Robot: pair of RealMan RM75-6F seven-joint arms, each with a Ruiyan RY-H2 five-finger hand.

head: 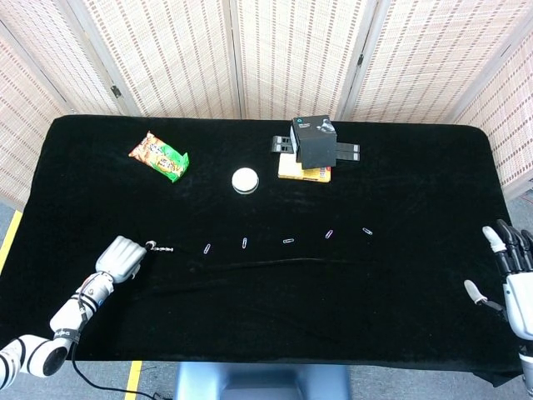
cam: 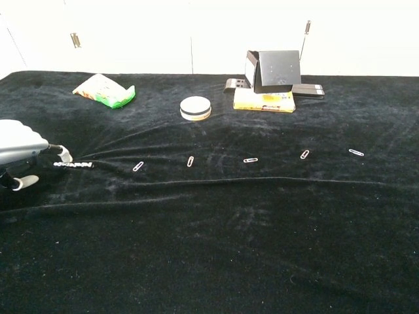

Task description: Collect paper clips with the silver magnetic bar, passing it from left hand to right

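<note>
**Left hand at the table's left edge with the bar lying flat**

We see the left hand (head: pixel 122 259) low over the black table (head: pixel 400 317), near its left side. Its fingers are curled in and one fingertip touches one end of the silver magnetic bar (cam: pixel 73 164) — the bar lies nearly flat on the cloth and points right, toward the row of clips. In the chest view the same hand (cam: pixel 18 149) shows at the left border, the bar's near end under a fingertip.

Five paper clips lie in a loose line across the middle of the table: the first paper clip (head: pixel 206 248) is near the bar's free tip but apart from it, then a second (head: pixel 244 243), a third (head: pixel 288 241), a fourth (head: pixel 329 234) and a fifth (head: pixel 367 231).

The right hand (head: pixel 510 275) sits at the far right edge, fingers spread and holding nothing.

Farther back stand a green snack packet (head: pixel 158 156), a round white tin (head: pixel 245 180) and a black box (head: pixel 314 142) resting on a yellow pack (head: pixel 303 173).
</note>
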